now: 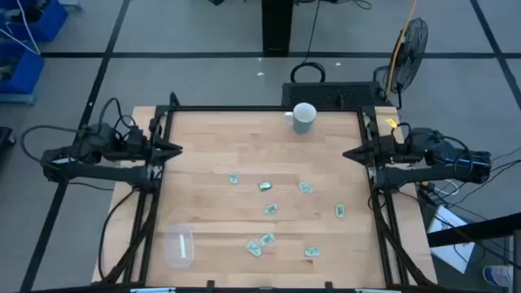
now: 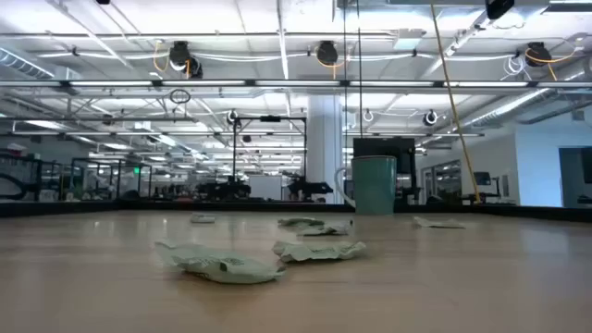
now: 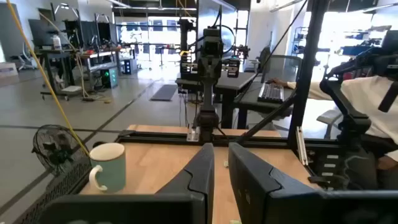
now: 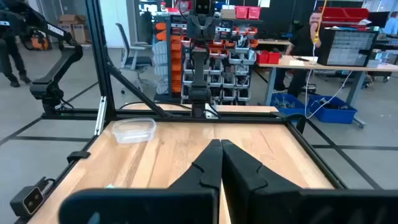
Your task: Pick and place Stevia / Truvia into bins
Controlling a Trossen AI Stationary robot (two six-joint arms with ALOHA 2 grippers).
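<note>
A: Since the camera overhead shows everything at once, start there. How far along are we?

B: Not started, I'd judge. Nine or so packets [image 1: 269, 209] lie scattered over the middle and near half of the table [image 1: 212, 142]. The clear tub [image 1: 180, 246] sits by the near left corner. One pale green strip shows inside it, but I can't tell whether that is a packet or a reflection. A green mug [image 1: 304, 117] stands at the far edge.

A: And the arms?

B: Both are parked. The left gripper [image 1: 174, 150] is at the left edge, the right gripper [image 1: 351, 153] at the right edge, each pointing inward and well apart from every packet.

A: What does the table-level camera add?

B: Packets lying flat, one crumpled packet [image 2: 225, 266] nearest, the mug [image 2: 372, 184] behind them. No gripper or tub shows there.

A: The left wrist camera?

B: The left gripper [image 3: 221, 160] has its jaws at a narrow gap, holding nothing. The mug [image 3: 109, 166] is off to one side; the other arm stands across the table.

A: The right wrist?

B: The right gripper [image 4: 221, 155] has its jaws pressed together, empty. The tub [image 4: 134, 130] lies far across the table from it. A pale scrap shows near the camera, too small to name.

A: So all the picking remains?

B: Seemingly all.
</note>
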